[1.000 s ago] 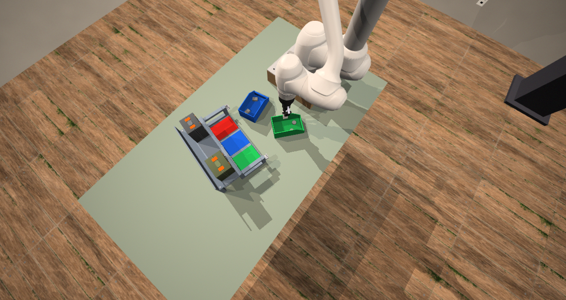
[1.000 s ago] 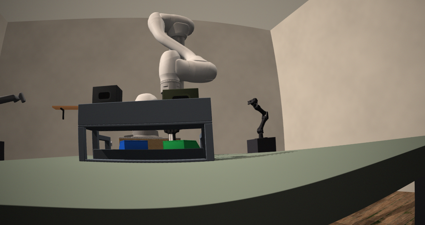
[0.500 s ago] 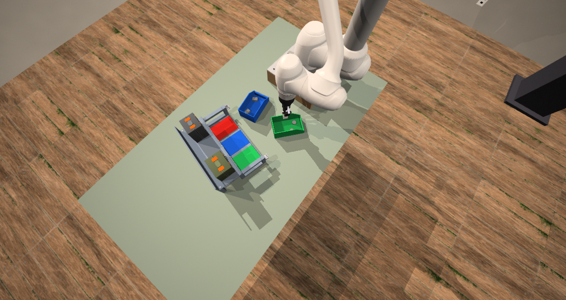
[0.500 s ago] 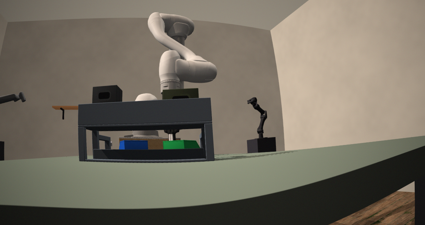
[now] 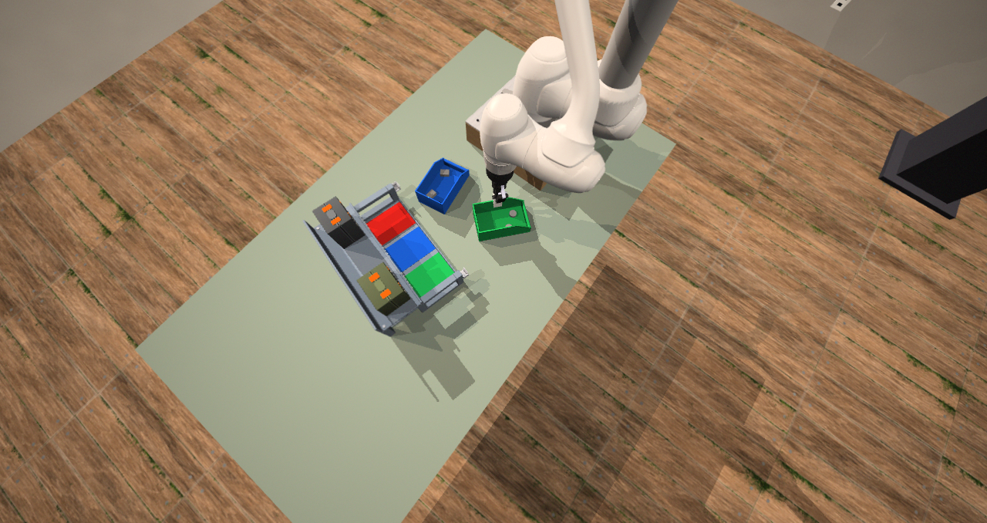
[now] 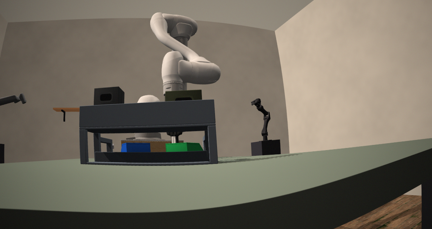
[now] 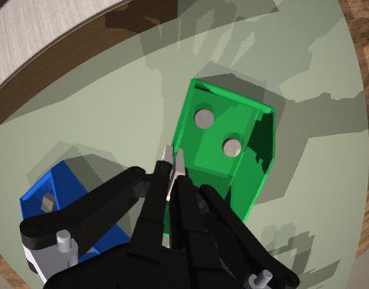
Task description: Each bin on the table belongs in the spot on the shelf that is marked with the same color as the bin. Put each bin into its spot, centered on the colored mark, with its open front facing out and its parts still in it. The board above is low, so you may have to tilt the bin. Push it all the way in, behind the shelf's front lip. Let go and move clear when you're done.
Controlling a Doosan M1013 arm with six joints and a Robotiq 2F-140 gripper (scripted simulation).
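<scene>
Wrist view: open-topped green plastic bin (image 5: 501,223) (image 6: 183,147) (image 7: 216,140) sits on the pale green counter (image 5: 289,382) (image 6: 135,182) (image 7: 112,104), two round grey parts visible inside. Black claw (image 5: 500,199) (image 6: 174,141) (image 7: 171,158) clamped on its near side wall, one finger inside, one outside. Open-topped blue plastic bin (image 5: 442,185) (image 6: 135,147) (image 7: 66,185) near, apart from it, grey parts inside. Top view: grey metal shelf (image 5: 395,271) (image 6: 147,116) beyond, carrying red (image 5: 390,223), blue (image 5: 411,248) and green (image 5: 429,274) marks.
</scene>
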